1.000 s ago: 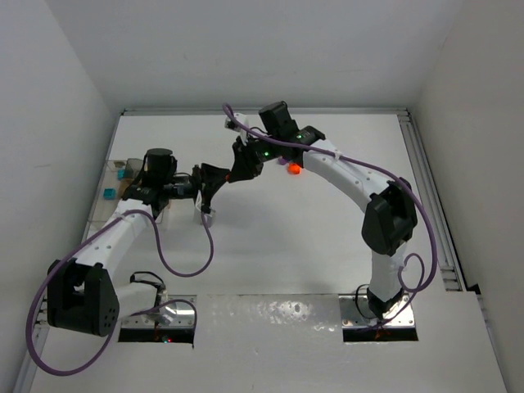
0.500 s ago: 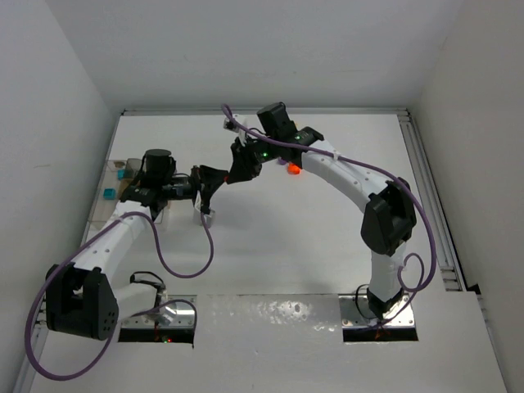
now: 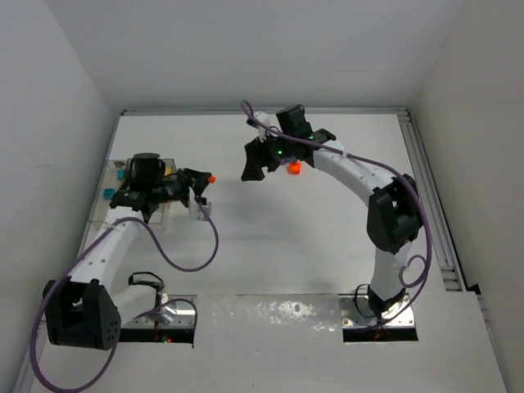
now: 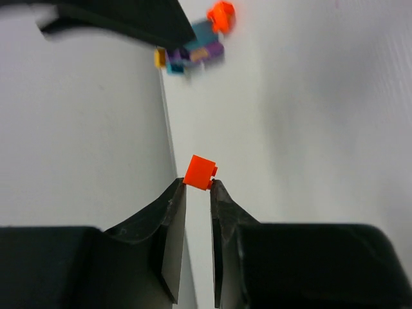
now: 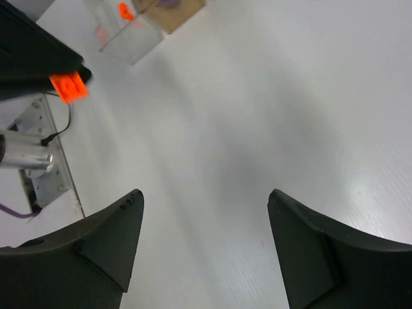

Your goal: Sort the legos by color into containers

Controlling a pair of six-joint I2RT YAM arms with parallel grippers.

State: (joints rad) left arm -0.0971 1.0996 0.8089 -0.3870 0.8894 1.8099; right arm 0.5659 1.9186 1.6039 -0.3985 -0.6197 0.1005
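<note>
One orange brick (image 4: 199,172) is sitting at the tips of the left pincer (image 4: 196,187).
So shallow a pinch is risking a drop before the containers (image 3: 105,209); the right pincer (image 5: 206,196) is gaping wide, empty.

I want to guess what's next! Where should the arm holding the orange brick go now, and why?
Probably the left gripper should swing over to the containers beside it. It pinches an orange lego between its jaws, and one clear bin seems to hold an orange piece already.
</note>
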